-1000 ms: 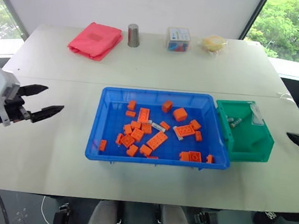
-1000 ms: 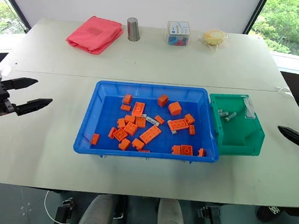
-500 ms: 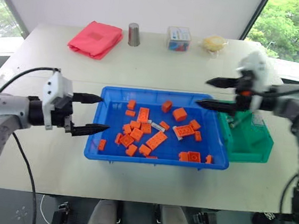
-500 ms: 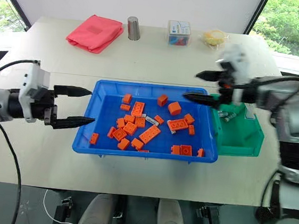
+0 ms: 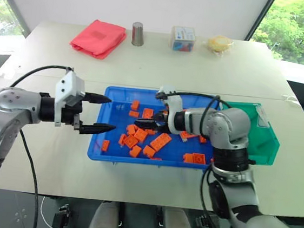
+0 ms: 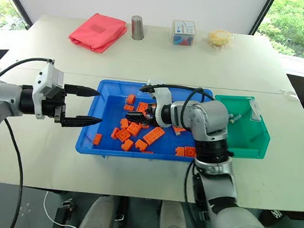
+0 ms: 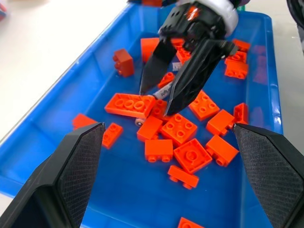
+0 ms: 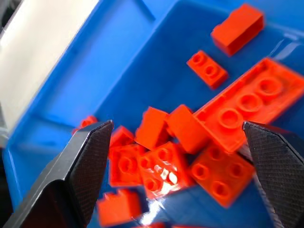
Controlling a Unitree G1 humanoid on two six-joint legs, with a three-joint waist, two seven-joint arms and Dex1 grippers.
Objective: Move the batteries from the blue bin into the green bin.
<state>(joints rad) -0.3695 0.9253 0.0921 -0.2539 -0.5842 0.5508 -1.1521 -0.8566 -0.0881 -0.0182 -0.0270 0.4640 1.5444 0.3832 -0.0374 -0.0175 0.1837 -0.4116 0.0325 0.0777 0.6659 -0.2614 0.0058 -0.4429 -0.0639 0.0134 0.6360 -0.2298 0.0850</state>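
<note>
The blue bin holds several orange bricks. Among them lies a silvery battery, partly under a brick. My right gripper is down inside the bin. It stands open, and the left wrist view shows its fingertips either side of that battery, close above it. My left gripper is open with nothing in it and hovers at the bin's left rim, pointing right. The green bin touches the blue bin's right end and has batteries in it.
Along the table's far edge lie a red cloth, a metal cup, a clear box and a yellow item. Bare tabletop surrounds both bins.
My right arm has swung in from the far right, past the green bin, and dropped into the blue bin. My left gripper moved right to the bin's rim, then held still.
</note>
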